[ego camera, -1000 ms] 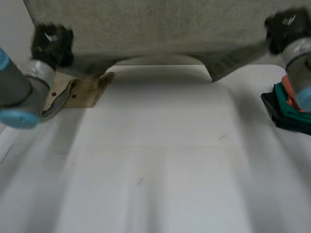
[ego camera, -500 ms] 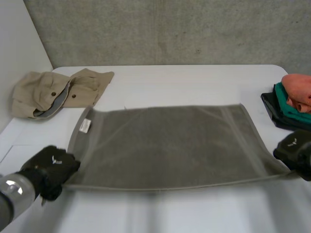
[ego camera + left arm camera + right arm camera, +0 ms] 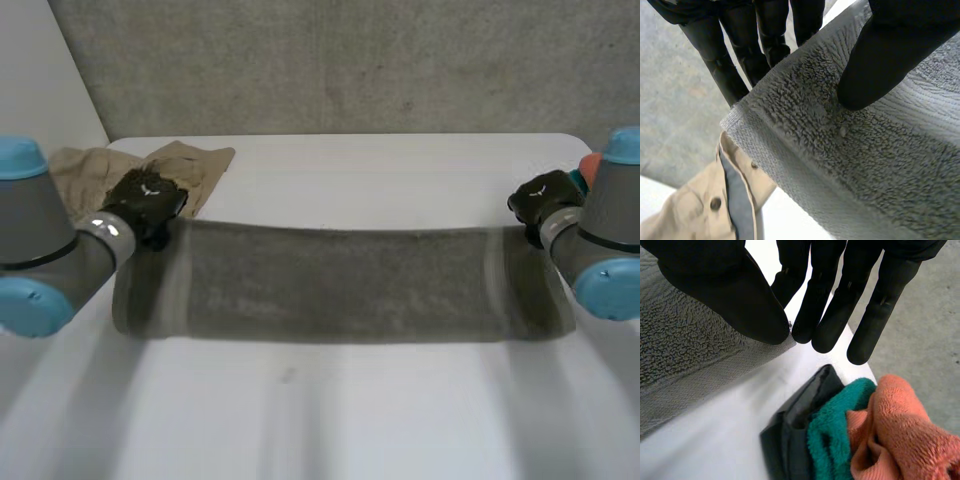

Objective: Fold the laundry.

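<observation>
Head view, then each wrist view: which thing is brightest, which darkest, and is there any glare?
Head view: the white table is brightest, the black left hand and right hand darkest. Left wrist view: the grey towel is evenly lit, without glare. Right wrist view: the table glows white beside the orange cloth; the fingers stay dark.

— Centre colours?
— Plain grey looped terry towel (image 3: 340,285), with a flatter woven band along its edge.
— Around it?
— Beige buttoned fabric garment (image 3: 685,215), grey lining. White worktop (image 3: 350,180). Folded charcoal cloth (image 3: 790,440), teal terry cloth (image 3: 832,435), orange terry cloth (image 3: 895,430).
</observation>
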Robot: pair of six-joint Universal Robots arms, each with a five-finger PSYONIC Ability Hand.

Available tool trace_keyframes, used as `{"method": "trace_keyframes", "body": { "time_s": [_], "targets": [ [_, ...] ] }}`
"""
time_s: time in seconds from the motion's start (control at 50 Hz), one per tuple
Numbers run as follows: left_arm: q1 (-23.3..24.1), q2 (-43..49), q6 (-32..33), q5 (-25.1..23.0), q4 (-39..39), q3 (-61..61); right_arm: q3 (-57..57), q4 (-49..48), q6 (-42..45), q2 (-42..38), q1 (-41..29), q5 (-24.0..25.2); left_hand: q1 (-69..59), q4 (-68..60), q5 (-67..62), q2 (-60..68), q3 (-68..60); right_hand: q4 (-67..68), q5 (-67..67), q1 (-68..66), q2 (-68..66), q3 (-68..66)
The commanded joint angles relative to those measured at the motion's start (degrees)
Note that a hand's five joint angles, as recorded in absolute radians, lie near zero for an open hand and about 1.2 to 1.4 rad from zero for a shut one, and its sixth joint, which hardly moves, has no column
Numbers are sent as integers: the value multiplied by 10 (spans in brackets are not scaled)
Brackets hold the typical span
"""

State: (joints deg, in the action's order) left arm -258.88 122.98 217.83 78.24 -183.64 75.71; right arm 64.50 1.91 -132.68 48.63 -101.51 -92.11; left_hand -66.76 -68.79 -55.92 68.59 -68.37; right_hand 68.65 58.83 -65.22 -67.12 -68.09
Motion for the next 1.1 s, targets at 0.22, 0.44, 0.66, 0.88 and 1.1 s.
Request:
{"method": "trace_keyframes", "body": {
  "time_s": [0.22,0.44,0.66,0.88,1.1],
  "targets": [
    [52,90,-18,51,9,-114,-67,-43,-86,-29,-19,-14,568,588,559,-586,584,-586,-588,552,571,581],
    [58,-62,-97,42,11,47,199,34,-137,162,14,73,568,588,559,-586,584,-581,-582,546,565,575],
    [79,-99,-100,24,-59,117,341,-18,-134,170,107,159,568,588,559,-586,584,-401,-403,367,385,395],
    [90,-111,-102,24,-72,130,345,-121,-116,156,138,64,568,588,559,-586,584,114,112,-148,-129,-119],
    [83,-179,-103,23,-73,162,375,-153,92,246,249,58,568,588,559,-586,584,114,112,-148,-129,-119]
  ]
}}
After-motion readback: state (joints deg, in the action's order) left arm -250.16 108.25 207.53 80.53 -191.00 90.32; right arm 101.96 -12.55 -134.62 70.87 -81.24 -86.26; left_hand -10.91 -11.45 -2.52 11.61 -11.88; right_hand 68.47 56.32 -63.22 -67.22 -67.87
